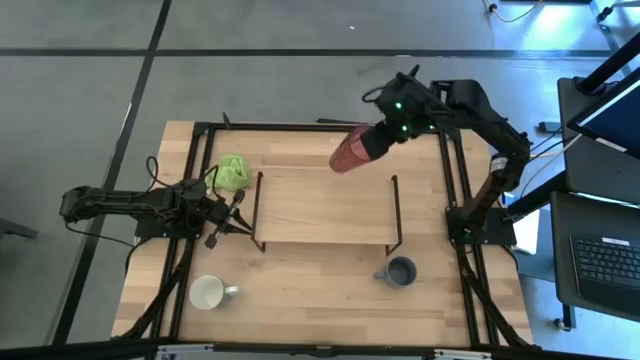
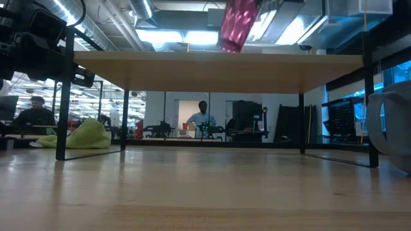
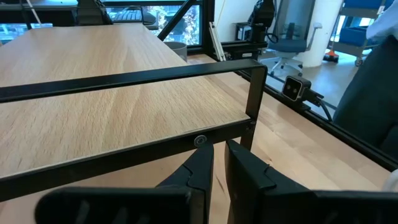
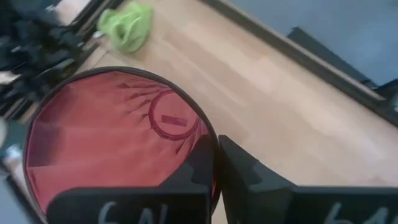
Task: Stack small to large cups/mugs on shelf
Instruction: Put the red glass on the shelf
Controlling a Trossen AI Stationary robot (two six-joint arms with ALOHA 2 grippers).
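Note:
My right gripper [image 4: 216, 163] is shut on the red tumbler [image 1: 350, 153], which it holds tilted in the air over the far edge of the shelf [image 1: 325, 212]. In the low view the red tumbler [image 2: 237, 24] shows above the shelf board [image 2: 212, 64]. The white mug [image 1: 208, 292] stands on the table near the left of the near edge. The grey-blue mug [image 1: 401, 271] stands in front of the shelf's right end. My left gripper [image 1: 233, 216] waits shut beside the shelf's left end, touching nothing. My right gripper pinches the red tumbler's rim [image 4: 213, 138], one finger [image 4: 200, 163] inside the mouth and one [image 4: 244, 169] outside the wall. The fingers come from the table's far right, slanting down. The tumbler is lifted clear and tilted, its base toward the shelf.
A green lump [image 1: 233, 171] lies on the table at the shelf's far left corner. The shelf's black wire legs [image 3: 254, 99] stand close to my left gripper. The black frame [image 1: 452, 190] runs along the table's sides. People sit and stand in the room beyond [image 2: 203, 115].

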